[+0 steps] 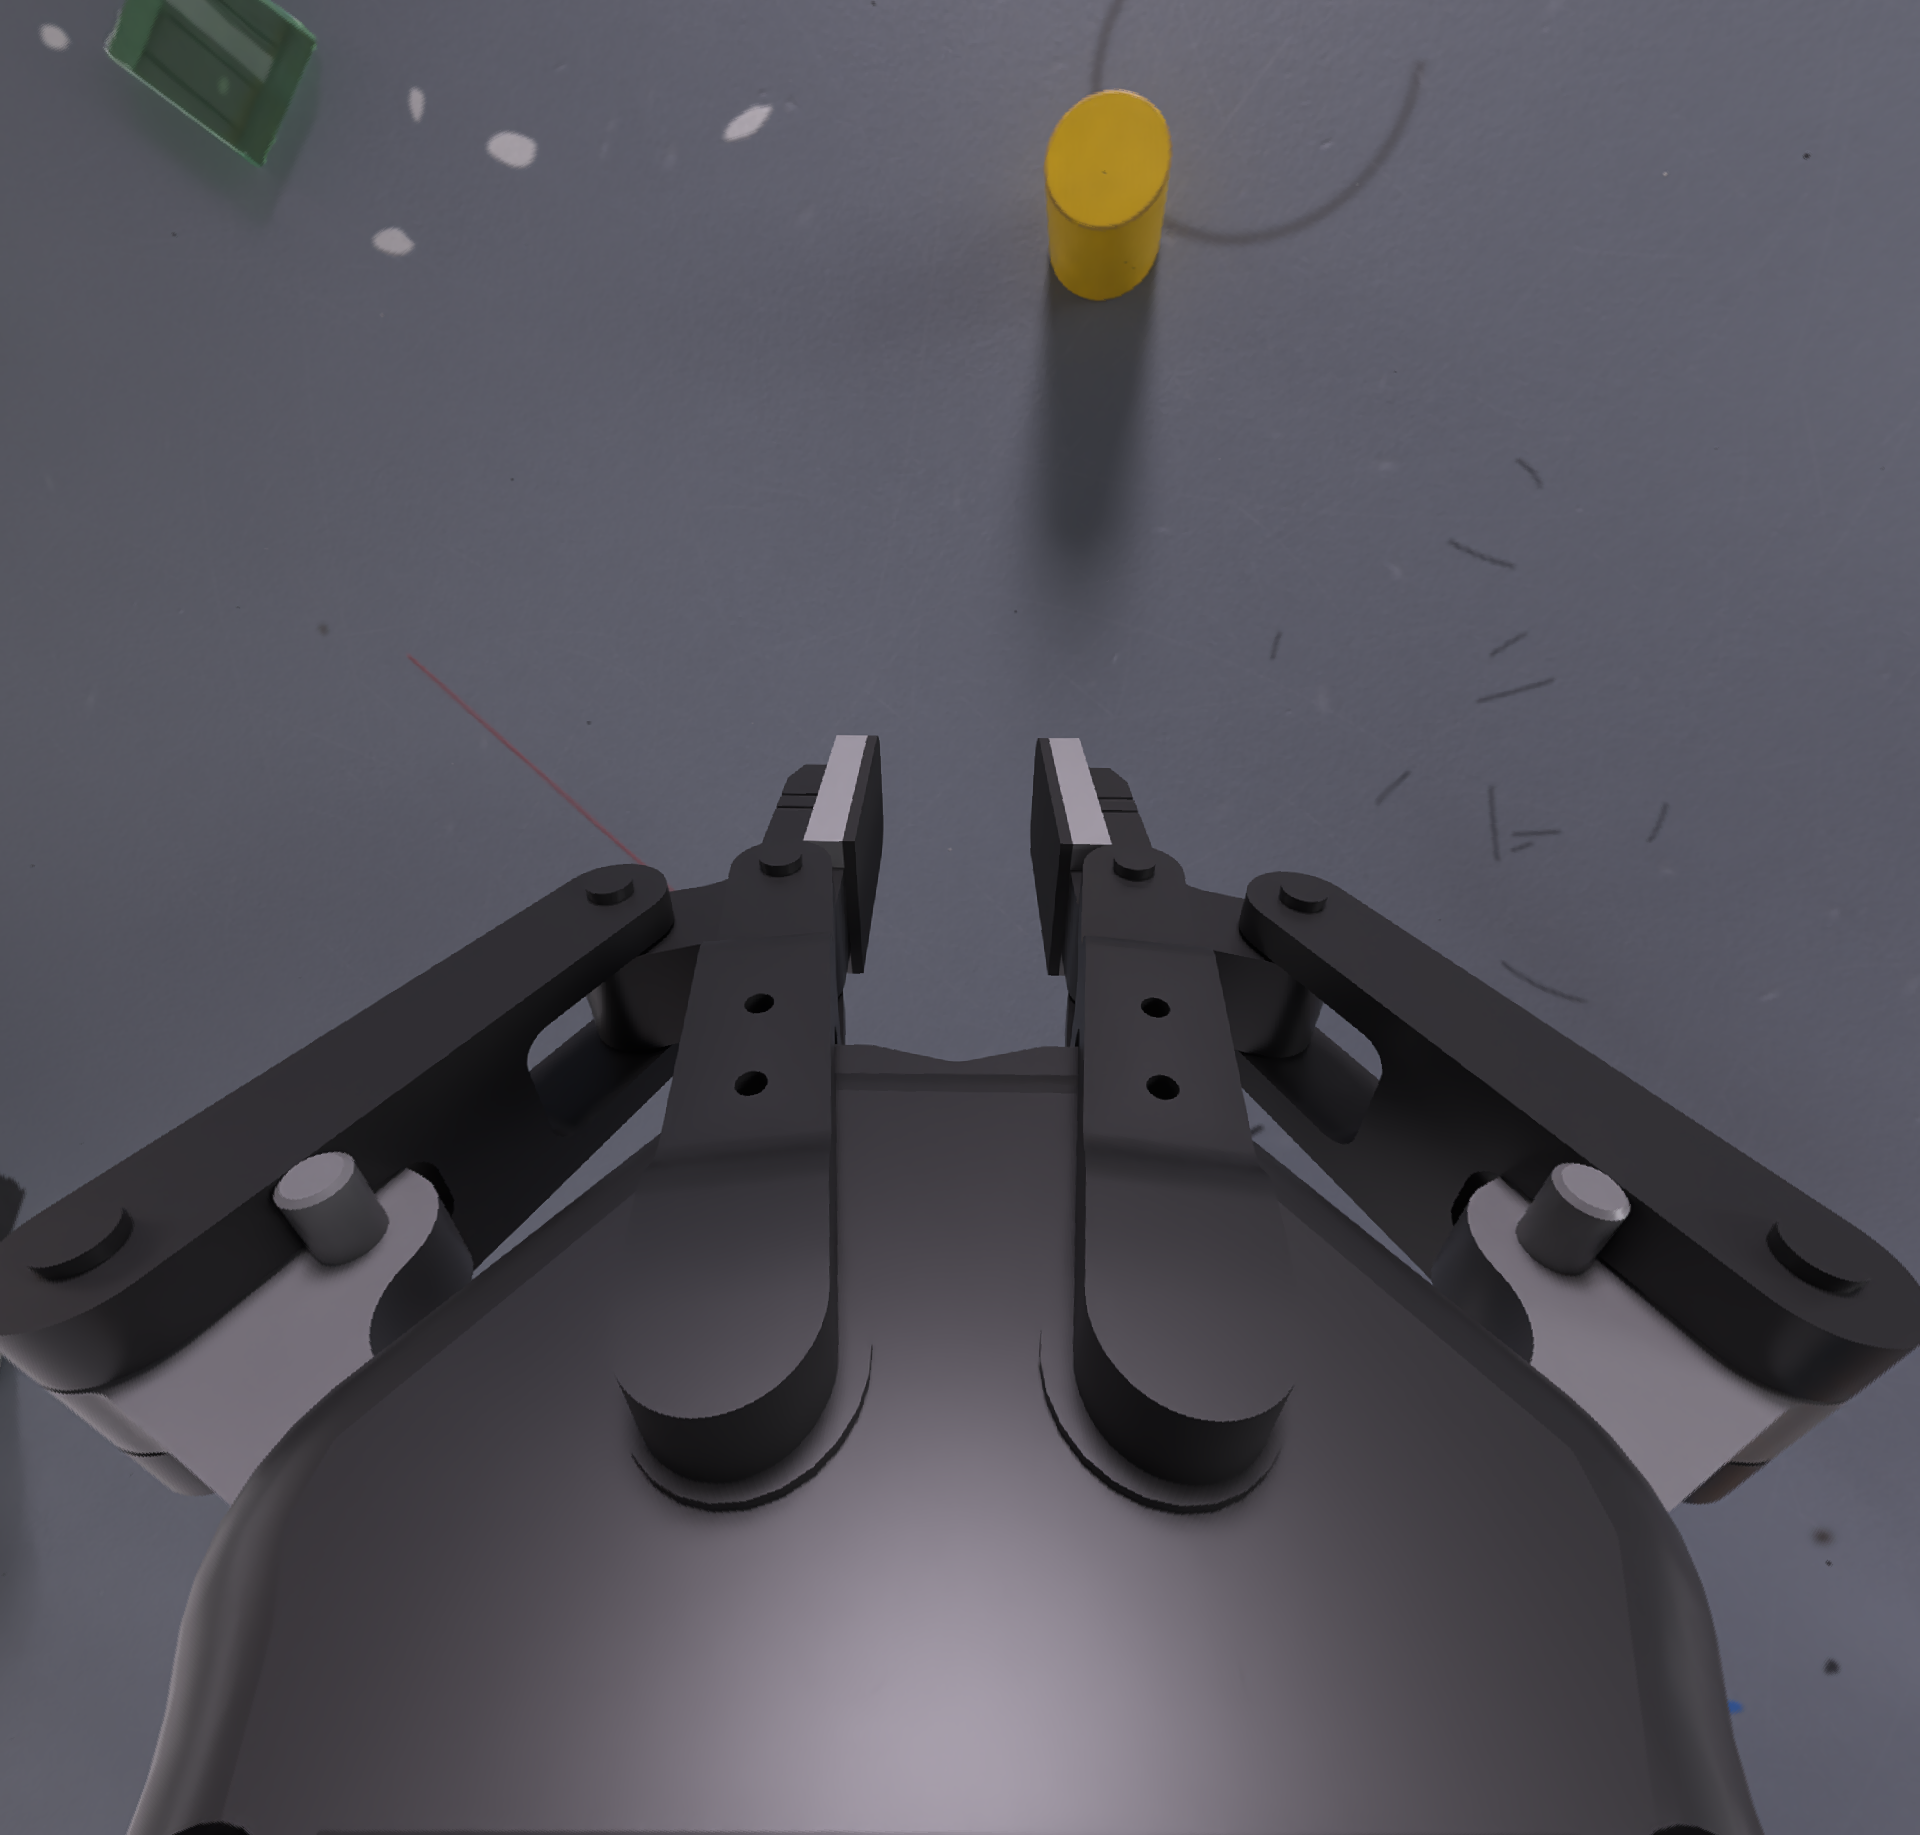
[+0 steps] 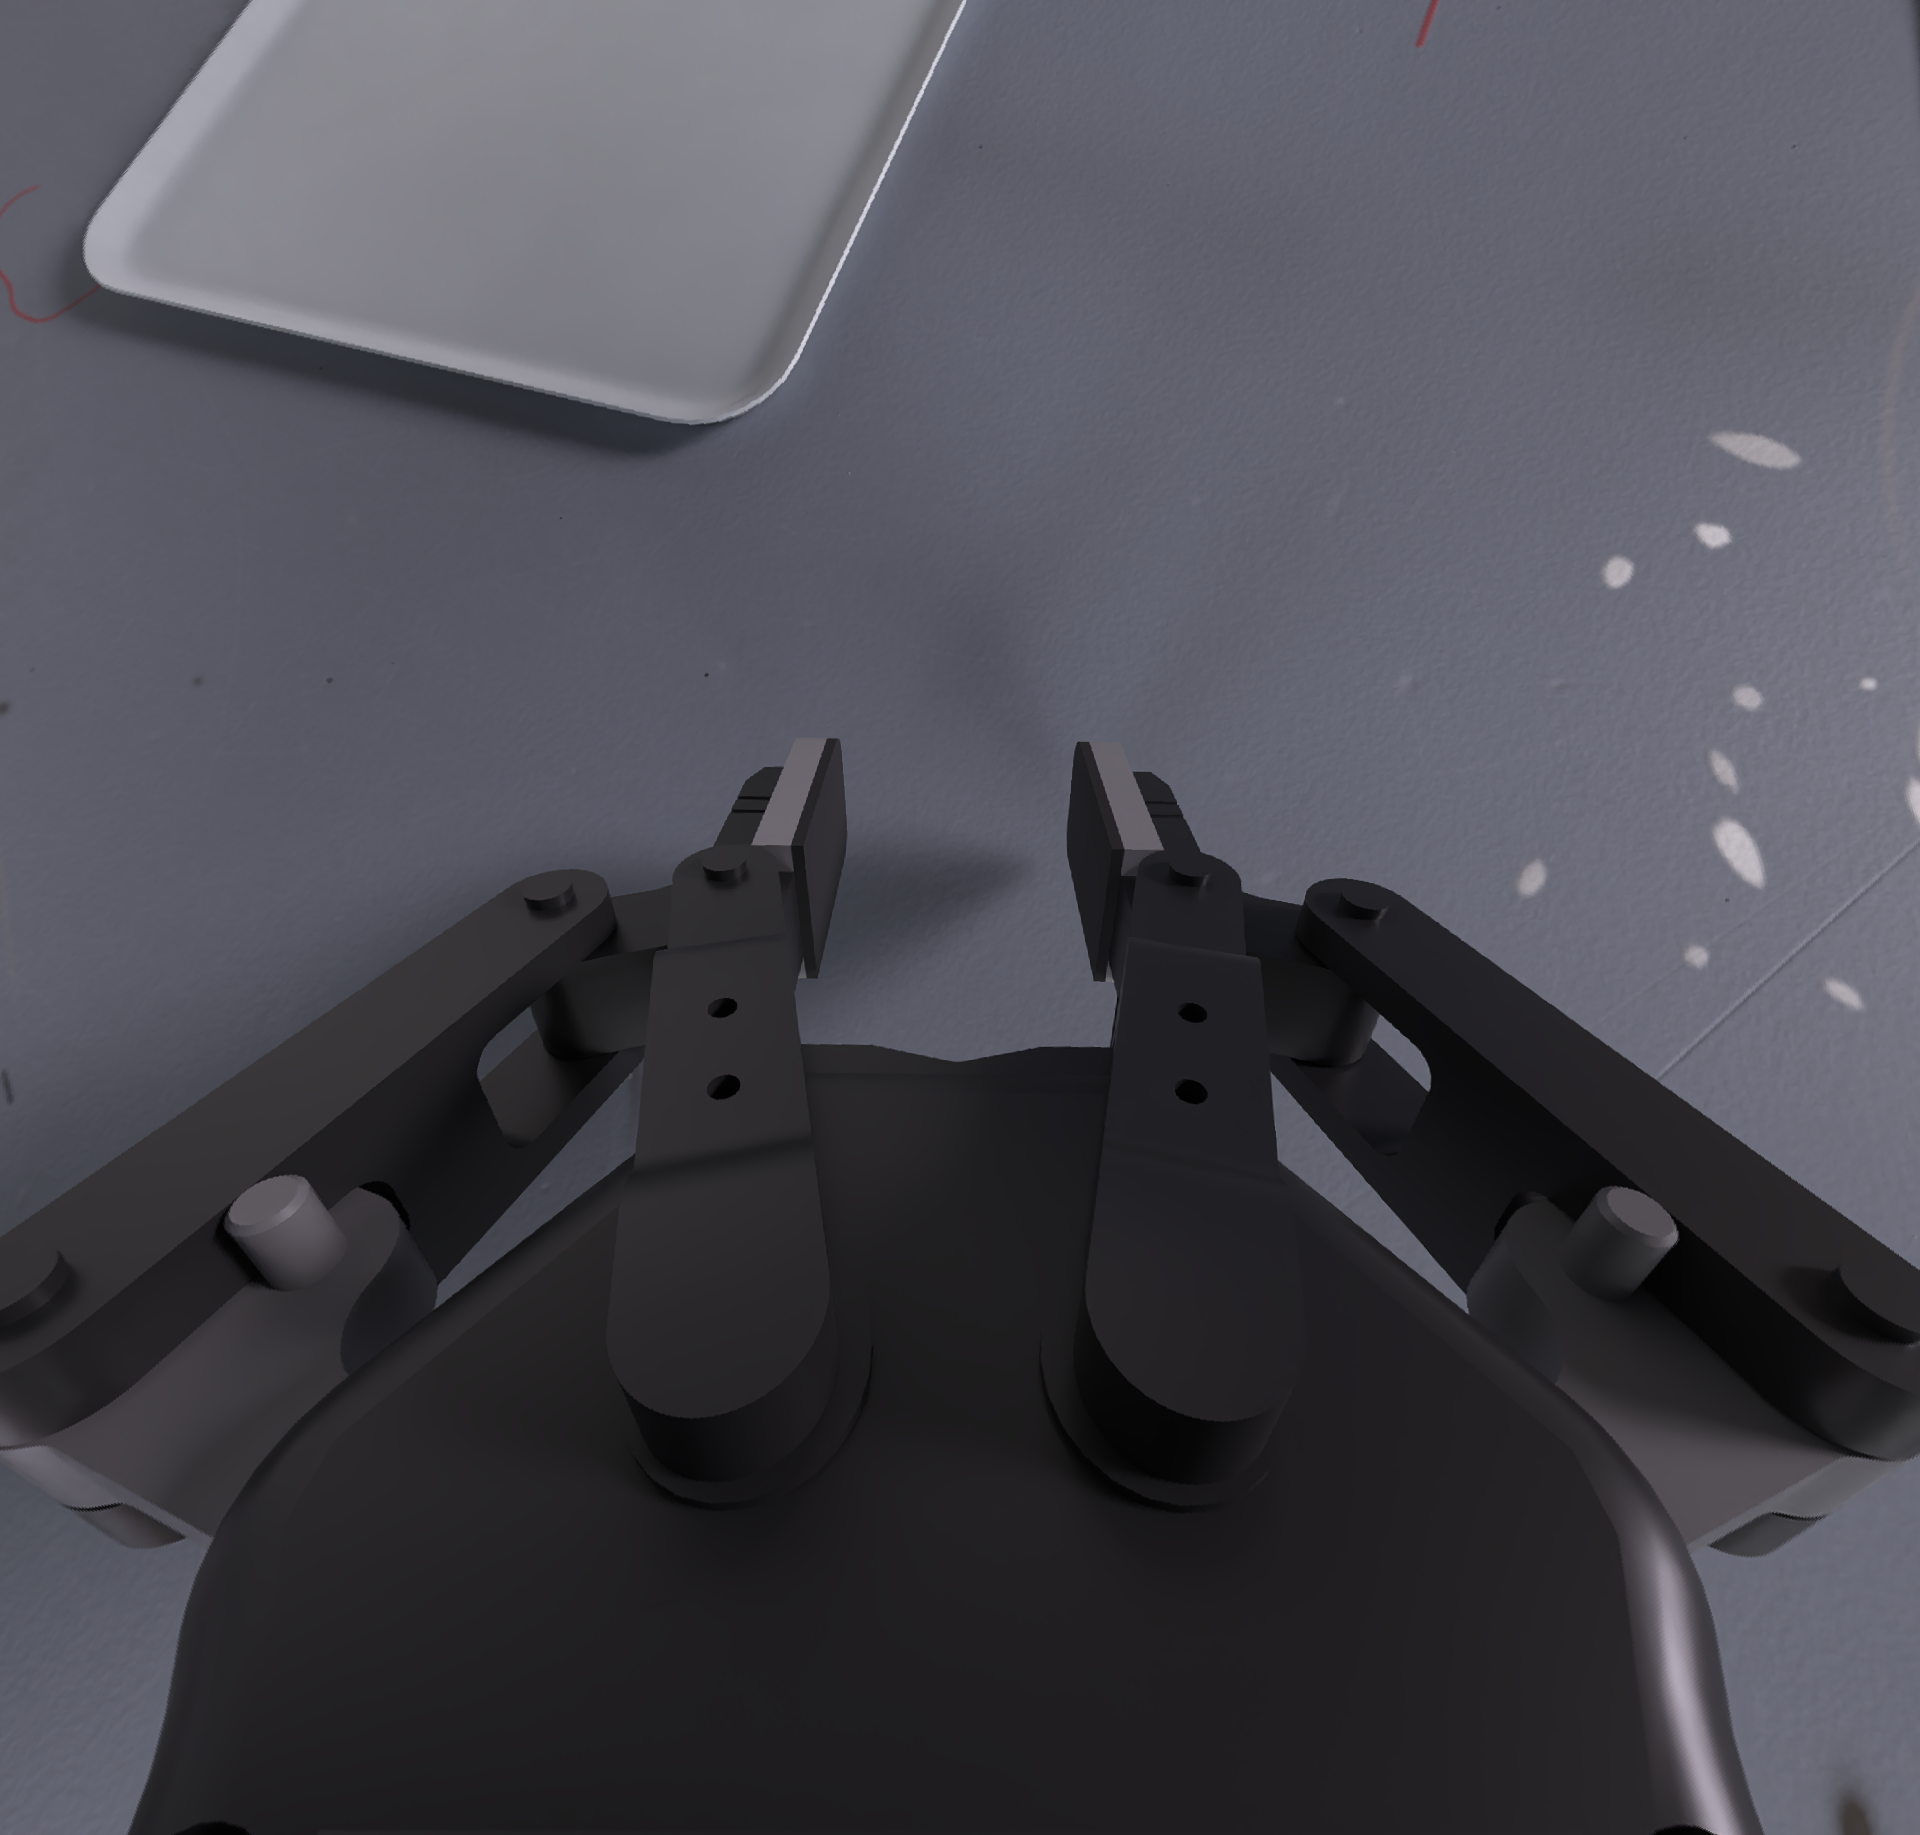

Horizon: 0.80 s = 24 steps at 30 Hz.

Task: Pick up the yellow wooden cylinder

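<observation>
**Ana:** Left wrist view first: where does the yellow wooden cylinder (image 1: 1107, 193) stand?

**Ben:** Upright on the grey table (image 1: 727, 435), ahead of the left gripper (image 1: 957, 798) and a little to the right of its centre line. It is well apart from the fingertips, and a long soft shadow runs from its base back toward the camera. A thin dark curved line on the table passes just behind and beside it.

**Ana:** And the claw itself?

**Ben:** The left gripper's fingers are spread, with a clear gap of bare table between the pads (image 1: 844, 793). It has hold of nothing.

**Ana:** Anything else in that view?

**Ben:** A translucent green box (image 1: 213, 55) sits tilted in the far left corner, well away from the cylinder. Some white flecks (image 1: 511, 148) lie scattered between the two, and short dark scratches mark the table on the right.

**Ana:** What does the right wrist view give?

**Ben:** The right gripper (image 2: 957, 798) hangs over the same grey surface, its fingers parted somewhat wider than the left's, and nothing sits between them. A light grey tray (image 2: 790, 372) with a raised rim lies at the upper left, set at an angle. The cylinder does not show in this view. More white flecks dot the table on the right side.
</observation>
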Motion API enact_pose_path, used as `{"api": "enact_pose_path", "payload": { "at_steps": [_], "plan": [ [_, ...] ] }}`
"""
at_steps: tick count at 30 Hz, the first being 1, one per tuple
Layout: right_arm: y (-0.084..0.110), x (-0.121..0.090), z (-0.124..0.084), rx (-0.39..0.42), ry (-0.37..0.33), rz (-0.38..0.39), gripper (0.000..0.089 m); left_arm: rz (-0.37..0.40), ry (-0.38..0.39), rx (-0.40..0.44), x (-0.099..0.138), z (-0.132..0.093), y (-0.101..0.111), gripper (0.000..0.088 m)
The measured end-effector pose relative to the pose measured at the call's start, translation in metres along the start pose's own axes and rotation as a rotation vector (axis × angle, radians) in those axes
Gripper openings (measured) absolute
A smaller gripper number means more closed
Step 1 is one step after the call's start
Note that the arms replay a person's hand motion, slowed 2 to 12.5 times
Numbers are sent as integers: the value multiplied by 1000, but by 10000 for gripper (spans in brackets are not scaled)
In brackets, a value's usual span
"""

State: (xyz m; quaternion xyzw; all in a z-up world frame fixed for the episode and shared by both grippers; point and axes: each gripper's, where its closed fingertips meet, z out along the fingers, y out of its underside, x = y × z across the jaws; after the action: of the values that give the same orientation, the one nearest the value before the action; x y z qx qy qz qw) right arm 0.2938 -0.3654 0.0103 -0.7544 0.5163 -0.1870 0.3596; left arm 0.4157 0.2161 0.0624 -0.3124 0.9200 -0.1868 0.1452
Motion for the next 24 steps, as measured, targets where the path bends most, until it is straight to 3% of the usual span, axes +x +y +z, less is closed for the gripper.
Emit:
{"api": "enact_pose_path", "payload": {
  "at_steps": [10,24],
  "plan": [
    [0,0,0,0,-1,2,391,-18,-45,22,-9,-2,-5,253],
    [0,0,0,1,-3,4,390,12,-67,65,-10,2,-18,283]
  ]
}}
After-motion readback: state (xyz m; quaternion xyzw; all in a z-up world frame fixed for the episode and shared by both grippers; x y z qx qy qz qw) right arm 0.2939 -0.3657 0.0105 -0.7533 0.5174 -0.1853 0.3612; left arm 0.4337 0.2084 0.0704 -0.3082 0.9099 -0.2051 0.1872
